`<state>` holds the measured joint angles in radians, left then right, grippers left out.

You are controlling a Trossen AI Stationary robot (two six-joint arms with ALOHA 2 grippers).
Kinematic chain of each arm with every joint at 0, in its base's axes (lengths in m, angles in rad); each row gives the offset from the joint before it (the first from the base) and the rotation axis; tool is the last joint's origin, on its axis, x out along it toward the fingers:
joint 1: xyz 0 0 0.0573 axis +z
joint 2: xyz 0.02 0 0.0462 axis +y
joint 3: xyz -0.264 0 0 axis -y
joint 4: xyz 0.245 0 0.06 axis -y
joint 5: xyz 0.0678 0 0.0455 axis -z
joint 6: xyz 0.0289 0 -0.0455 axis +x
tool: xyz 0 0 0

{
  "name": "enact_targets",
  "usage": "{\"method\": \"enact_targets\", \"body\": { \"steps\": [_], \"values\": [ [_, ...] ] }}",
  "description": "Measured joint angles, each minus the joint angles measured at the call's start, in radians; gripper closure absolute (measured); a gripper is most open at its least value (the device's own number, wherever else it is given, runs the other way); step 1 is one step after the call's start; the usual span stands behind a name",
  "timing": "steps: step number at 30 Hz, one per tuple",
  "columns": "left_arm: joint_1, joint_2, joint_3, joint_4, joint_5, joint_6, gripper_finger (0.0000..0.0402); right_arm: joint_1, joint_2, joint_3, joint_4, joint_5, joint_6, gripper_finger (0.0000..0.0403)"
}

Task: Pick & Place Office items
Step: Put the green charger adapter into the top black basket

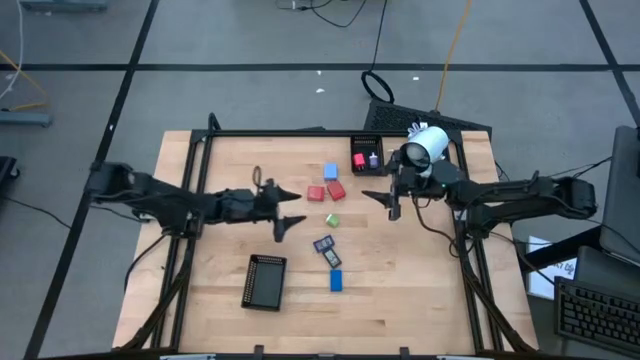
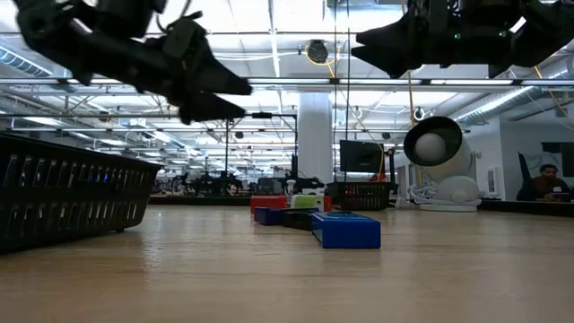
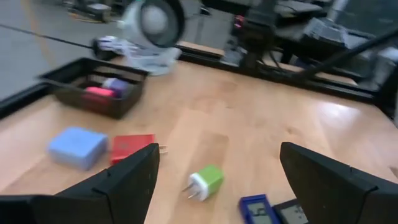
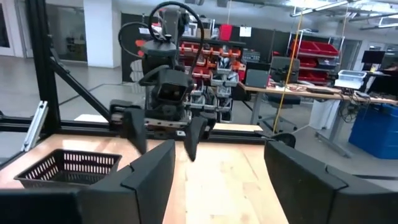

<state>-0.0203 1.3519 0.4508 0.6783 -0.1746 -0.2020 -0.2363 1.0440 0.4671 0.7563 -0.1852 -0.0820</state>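
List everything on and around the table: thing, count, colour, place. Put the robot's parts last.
Light-blue block: 1, light blue, table centre, farthest back.
Red blocks: 2, red, side by side just in front of the light-blue one.
Green plug: 1, green and white, lying mid-table.
Flat rectangles: 2, dark and blue, near the green plug.
Blue block: 1, blue, nearest the front edge.
Mesh trays: 2, black; the front-left one shows nothing inside, back one holds pink and purple pieces.
White device: 1, back right.
Left gripper: open, above the table's left-centre.
Right gripper: open, above the right-centre.
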Motion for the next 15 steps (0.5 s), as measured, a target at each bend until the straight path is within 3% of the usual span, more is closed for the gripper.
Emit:
{"method": "enact_targets", "body": {
  "steps": [4,8,15],
  "values": [
    [0.014,0.12,0.11,-0.037,0.097,0.057,0.0064,0.0,0.006,0.0,0.001,0.0,-0.009,0.0166],
    [0.011,0.26,0.234,-0.101,0.105,0.166,0.0064,0.0,0.006,0.0,0.001,0.0,-0.005,0.0166],
    [0.036,0.454,0.396,-0.142,0.146,0.195,0.0064,0.0,0.006,0.0,-0.006,0.0,0.01,0.0165]
  ]
}}
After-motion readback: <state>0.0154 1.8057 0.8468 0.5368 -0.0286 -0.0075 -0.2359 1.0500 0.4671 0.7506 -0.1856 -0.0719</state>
